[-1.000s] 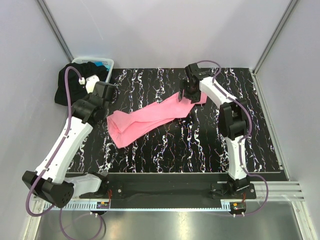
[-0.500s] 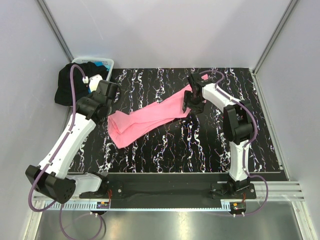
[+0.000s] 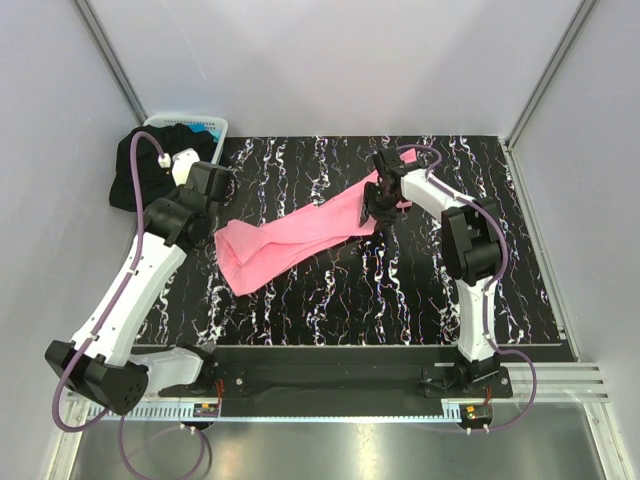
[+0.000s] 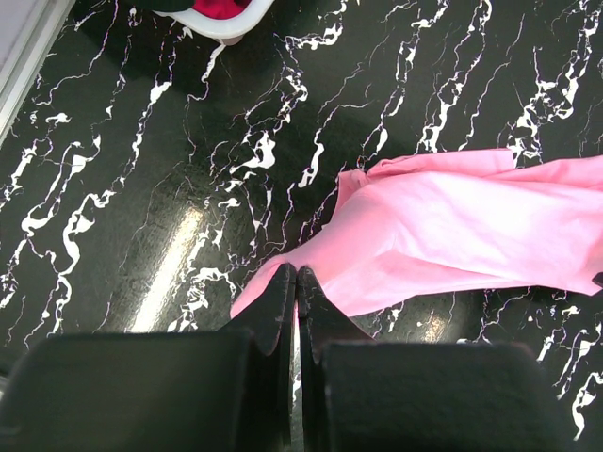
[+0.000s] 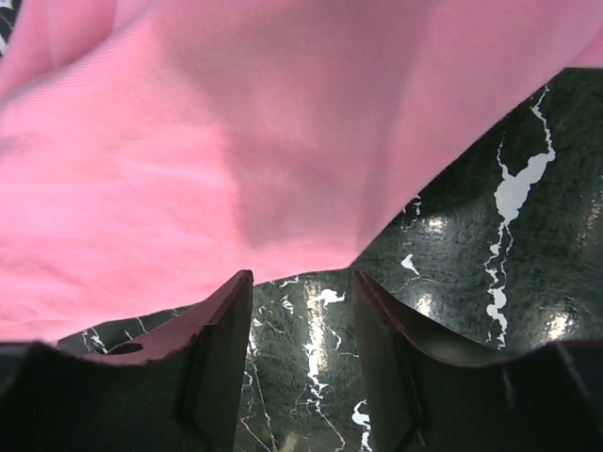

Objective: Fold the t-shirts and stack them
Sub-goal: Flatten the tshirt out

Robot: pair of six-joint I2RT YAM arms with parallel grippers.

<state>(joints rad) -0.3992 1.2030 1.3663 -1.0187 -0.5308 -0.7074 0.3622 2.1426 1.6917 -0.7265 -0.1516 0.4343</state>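
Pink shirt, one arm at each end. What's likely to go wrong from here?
1. The right gripper is open with only bare table between its jaws; the edge of the pink t-shirt lies just past the fingertips, so closing may catch nothing.
2. The shirt lies bunched in a long strip; a pinch may take several layers.
3. The left gripper is shut near the shirt's corner; whether it holds cloth is unclear, so the shirt may drag.

- pink t-shirt [image 3: 300, 235]: plain bright pink, no print.
- black t-shirt [image 3: 135, 175], far left: plain black.
- blue t-shirt [image 3: 203, 129]: a bright blue sliver.
- basket [image 3: 218, 124]: white.
- table [image 3: 400, 290]: black with white marble veining.
- arms [image 3: 140, 275]: white, black joints, purple cables.
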